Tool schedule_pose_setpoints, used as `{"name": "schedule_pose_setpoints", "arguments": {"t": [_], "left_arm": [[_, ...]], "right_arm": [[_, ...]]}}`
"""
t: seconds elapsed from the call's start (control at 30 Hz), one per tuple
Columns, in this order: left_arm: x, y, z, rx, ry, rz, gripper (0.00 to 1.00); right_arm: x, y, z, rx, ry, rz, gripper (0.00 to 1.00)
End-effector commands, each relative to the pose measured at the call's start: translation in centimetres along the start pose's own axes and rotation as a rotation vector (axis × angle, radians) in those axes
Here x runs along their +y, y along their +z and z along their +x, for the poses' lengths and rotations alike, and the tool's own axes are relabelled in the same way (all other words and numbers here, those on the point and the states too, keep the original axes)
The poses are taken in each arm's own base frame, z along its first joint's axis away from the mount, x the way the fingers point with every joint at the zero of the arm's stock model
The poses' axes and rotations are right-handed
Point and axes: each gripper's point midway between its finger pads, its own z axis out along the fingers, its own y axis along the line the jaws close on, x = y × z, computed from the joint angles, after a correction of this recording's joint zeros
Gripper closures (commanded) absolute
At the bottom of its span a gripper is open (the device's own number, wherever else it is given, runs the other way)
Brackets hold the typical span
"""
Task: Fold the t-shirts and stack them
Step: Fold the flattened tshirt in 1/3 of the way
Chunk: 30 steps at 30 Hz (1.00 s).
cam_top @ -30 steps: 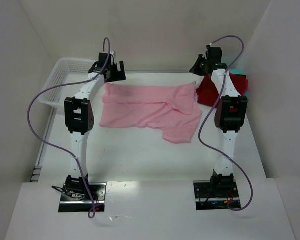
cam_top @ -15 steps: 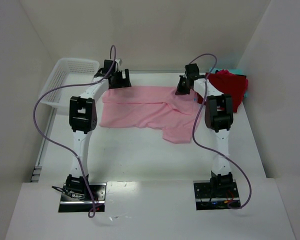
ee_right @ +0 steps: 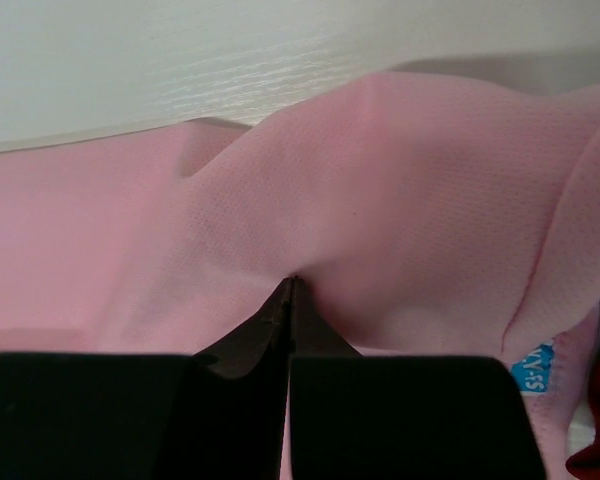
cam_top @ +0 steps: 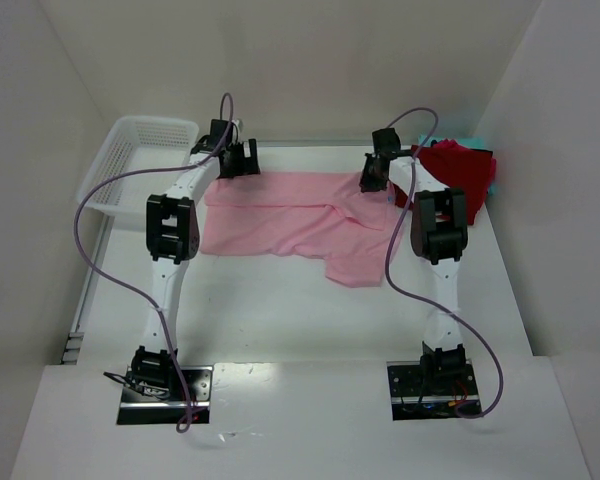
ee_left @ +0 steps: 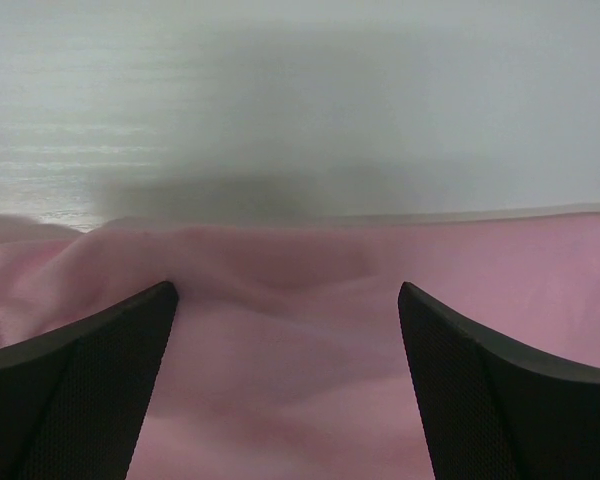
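Right now we see the pink tee lying spread on the far half of the desk, w/ one part of it reaching toward the near side on the right. Both arms reach to its far edge. The left end effector sits at the tee's far-left corner; in the left wrist view its fingers stand wide apart, pink cloth between and beneath them, nothing gripped. The right end effector is at the far-right corner; in the right wrist view its jaws are pressed together, their tips down on the pink fabric, and a small blue label shows on the cloth to the right of it.

The dark red shirt lies bunched in the far-right corner, just beside the pink tee, w/ a teal sliver at its right edge. The white mesh basket sits at the far left, apart from the shirts.
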Motion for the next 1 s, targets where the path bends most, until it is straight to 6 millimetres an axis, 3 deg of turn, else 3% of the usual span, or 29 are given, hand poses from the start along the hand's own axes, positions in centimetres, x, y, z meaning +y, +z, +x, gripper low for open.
{"name": "schedule_pose_setpoints", "arguments": {"t": [0.0,0.1,0.27,0.43,0.6,0.63,0.67,0.7,0.8,0.9,0.97], "left_arm": [[1.3,0.8,0.6,0.026,-0.039,-0.034,0.01],[1.3,0.8,0.8,0.038,-0.04,-0.038,0.01],[1.5,1.2,1.0,0.05,-0.042,-0.041,0.01],[1.5,1.4,1.0,0.056,-0.042,-0.042,0.01],[1.2,1.1,0.5,0.048,-0.032,-0.03,0.01],[1.1,0.7,0.3,0.048,-0.023,-0.03,0.01],[1.0,0.5,-0.1,0.039,-0.022,-0.028,0.01],[0.7,0.0,-0.7,0.028,-0.008,-0.016,0.01],[-0.2,-2.6,-3.4,-0.032,0.022,-0.001,0.01],[-1.4,-4.7,-5.2,-0.07,0.037,0.039,0.01],[-3.0,-7.4,-7.2,-0.119,0.064,0.066,0.01]], "right_arm": [[-4.8,-1.4,2.6,0.085,0.011,0.163,1.0],[-7.0,-2.2,4.1,0.114,0.024,0.219,1.0],[-10.4,-4.4,3.7,0.089,0.081,0.257,1.0],[-10.7,-5.4,2.4,0.059,0.089,0.217,0.97],[-7.8,-6.9,-1.3,-0.015,0.079,0.095,0.92],[-5.3,-8.3,-3.2,-0.061,0.07,-0.023,0.88],[-4.5,-8.8,-3.9,-0.082,0.064,-0.062,0.77],[-3.6,-9.6,-5.1,-0.117,0.056,-0.099,0.74],[-0.8,-11.6,-7.8,-0.205,0.032,-0.2,0.57],[1.5,-13.0,-9.3,-0.243,0.003,-0.264,0.53],[2.5,-13.1,-9.6,-0.253,-0.002,-0.287,0.52]]}}
